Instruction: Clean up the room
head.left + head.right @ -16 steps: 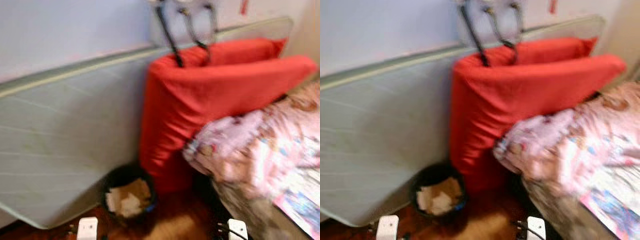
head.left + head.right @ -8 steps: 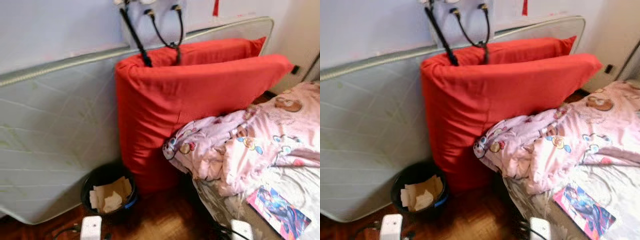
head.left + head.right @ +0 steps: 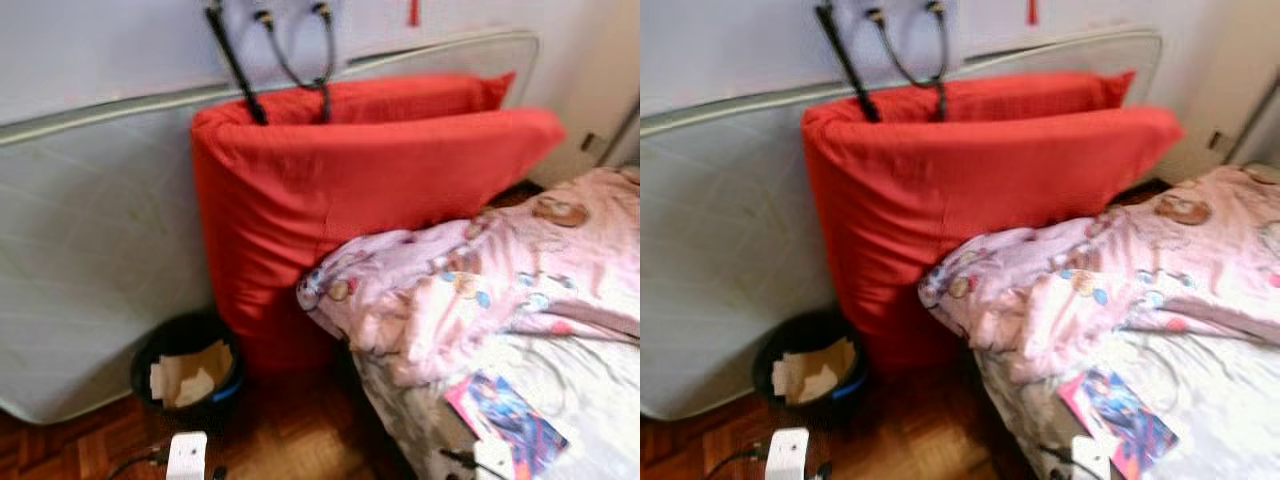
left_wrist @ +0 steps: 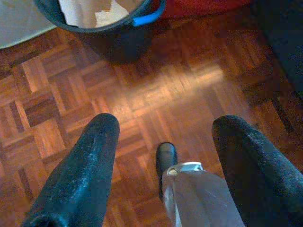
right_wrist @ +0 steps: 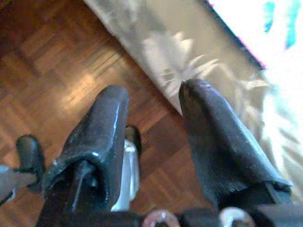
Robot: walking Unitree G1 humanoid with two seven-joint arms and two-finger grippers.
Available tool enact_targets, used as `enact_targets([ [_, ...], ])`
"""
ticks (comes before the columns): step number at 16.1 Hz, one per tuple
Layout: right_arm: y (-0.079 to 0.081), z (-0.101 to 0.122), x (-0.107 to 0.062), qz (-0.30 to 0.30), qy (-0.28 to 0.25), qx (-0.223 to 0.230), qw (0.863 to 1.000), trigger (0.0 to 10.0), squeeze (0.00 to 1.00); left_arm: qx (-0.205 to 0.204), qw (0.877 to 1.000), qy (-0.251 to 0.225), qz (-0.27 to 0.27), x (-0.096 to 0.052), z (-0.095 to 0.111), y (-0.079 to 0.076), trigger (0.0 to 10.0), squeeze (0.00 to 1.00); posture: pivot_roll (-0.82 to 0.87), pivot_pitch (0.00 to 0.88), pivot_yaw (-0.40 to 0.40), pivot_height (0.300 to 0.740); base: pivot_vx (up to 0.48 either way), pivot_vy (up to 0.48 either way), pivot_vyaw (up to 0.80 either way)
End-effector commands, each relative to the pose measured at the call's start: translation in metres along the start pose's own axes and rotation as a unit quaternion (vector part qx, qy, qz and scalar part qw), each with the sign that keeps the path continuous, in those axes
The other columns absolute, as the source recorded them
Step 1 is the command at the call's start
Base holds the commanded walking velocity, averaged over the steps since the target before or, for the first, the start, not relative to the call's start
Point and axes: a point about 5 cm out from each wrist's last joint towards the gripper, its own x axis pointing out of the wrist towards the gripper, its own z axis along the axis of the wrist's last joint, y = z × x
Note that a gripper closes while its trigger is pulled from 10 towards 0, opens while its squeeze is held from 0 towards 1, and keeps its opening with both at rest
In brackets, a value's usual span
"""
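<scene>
Left gripper [image 4: 163, 137]: hangs low over the parquet floor [image 4: 189, 90], fingers spread wide apart, nothing between them; one black finger [image 4: 80, 175] on each side of the view, the robot's foot below.
Right gripper [image 5: 154, 101]: hangs low at the bed's edge, fingers parted with a gap between them, holding nothing; under it, floor on one side and the grey sheet [image 5: 189, 42] on the other.
Bin [image 3: 185, 370]: dark, round, with a blue handle, standing on the floor in front of the mattress and just beside the cushion's lower corner; crumpled paper [image 3: 185, 375] lies inside.
Cushion [image 3: 350, 190]: big, red, upright on its end, leaning back against the mattress; it is folded double, its back half right behind the front.
Mattress [image 3: 90, 250]: pale grey, stood on its side against the wall.
Blanket [image 3: 470, 290]: pink with cartoon print, bunched on the bed, its edge touching the cushion.
Book [image 3: 505, 425]: colourful cover, flat on the sheet near the bed's edge, apart from the blanket.
Cables [image 3: 270, 55]: black, hanging down the wall and ending behind the cushion's top.
</scene>
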Motion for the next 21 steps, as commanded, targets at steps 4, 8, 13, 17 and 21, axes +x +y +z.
enact_targets([
  [4, -0.019, 0.027, 0.004, 0.023, 0.029, 0.028, 0.999, 10.0, 0.0, -0.07, 0.995, 0.044, -0.049, 0.0, -0.007, -0.036, 10.0, 0.0, 0.09, 0.0, -0.142, 0.74, 0.0, 0.0, -0.75],
  [8, -0.016, 0.025, 0.005, 0.026, 0.032, 0.031, 0.999, 10.0, 0.0, -0.079, 0.995, 0.042, -0.039, -0.001, -0.008, -0.033, 10.0, 0.0, 0.1, 0.0, -0.127, 0.74, 0.0, 0.0, -0.75],
  [13, -0.015, 0.022, 0.004, 0.027, 0.035, 0.033, 0.998, 10.0, 0.0, -0.068, 0.996, 0.044, -0.036, -0.001, -0.01, -0.03, 10.0, 0.0, 0.1, 0.0, -0.108, 0.74, 0.0, -0.23, -0.74],
  [17, -0.013, 0.021, 0.004, 0.029, 0.035, 0.037, 0.998, 10.0, 0.0, -0.058, 0.997, 0.043, -0.04, -0.001, -0.009, -0.029, 10.0, 0.0, 0.1, 0.0, -0.099, 0.74, 0.0, 0.0, -0.74],
  [21, -0.01, 0.018, 0.004, 0.031, 0.036, 0.044, 0.998, 10.0, 0.0, -0.04, 0.998, 0.039, -0.036, -0.001, -0.01, -0.024, 10.0, 0.0, 0.09, 0.0, -0.07, 0.74, 0.0, -0.102, -0.74],
])
